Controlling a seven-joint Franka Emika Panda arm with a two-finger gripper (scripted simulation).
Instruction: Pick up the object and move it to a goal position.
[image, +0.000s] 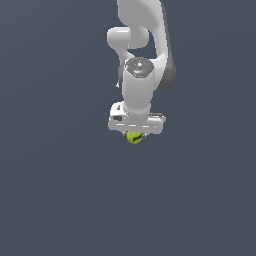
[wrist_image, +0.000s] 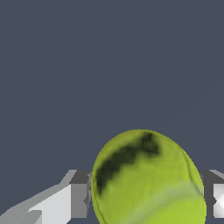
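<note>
Filling the wrist view's lower centre, the ball (wrist_image: 146, 179) sits between grey fingers (wrist_image: 78, 194), seemingly clamped. In the exterior view's centre, the gripper (image: 135, 131) should carry it steadily, grip firm.

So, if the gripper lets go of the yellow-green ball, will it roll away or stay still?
The ball looks round and smooth, so it would probably roll on the flat grey surface. With fingers on both sides, its curved surface may slip under an off-centre squeeze.
</note>
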